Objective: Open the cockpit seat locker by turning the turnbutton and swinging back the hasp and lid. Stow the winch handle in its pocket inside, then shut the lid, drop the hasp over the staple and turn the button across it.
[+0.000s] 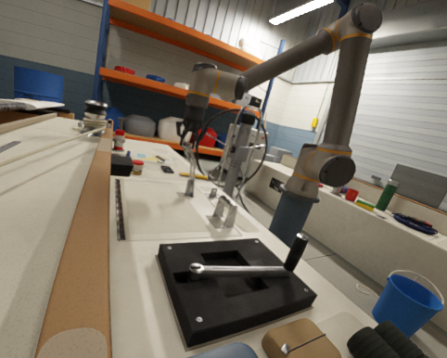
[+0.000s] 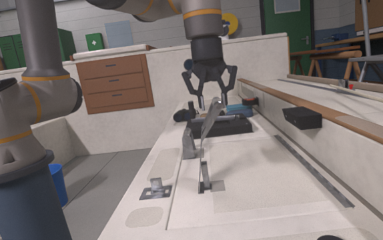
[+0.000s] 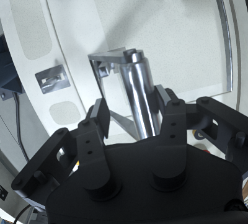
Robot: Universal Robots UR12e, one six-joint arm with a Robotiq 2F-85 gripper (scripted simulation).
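Note:
The winch handle (image 1: 245, 268) lies across a black foam tray (image 1: 233, 287) at the near end of the seat, and from the second side camera only part of it shows behind the hasp. The steel hasp (image 2: 207, 133) stands swung up on end from its hinge plate on the closed locker lid (image 2: 251, 173). My gripper (image 2: 212, 100) hangs open around the hasp's top end and holds nothing. The staple plate (image 2: 155, 191) sits on the seat edge beside the lid. A steel bracket (image 1: 222, 212) stands further along the same edge.
A blue bucket (image 1: 407, 303) stands on the floor by the bench end. A long hinge strip (image 1: 119, 208) runs along the lid's far side below the wooden coaming (image 1: 85, 222). A black box (image 2: 301, 117) is mounted on the coaming wall. The arm's base (image 1: 291, 215) stands beside the seat.

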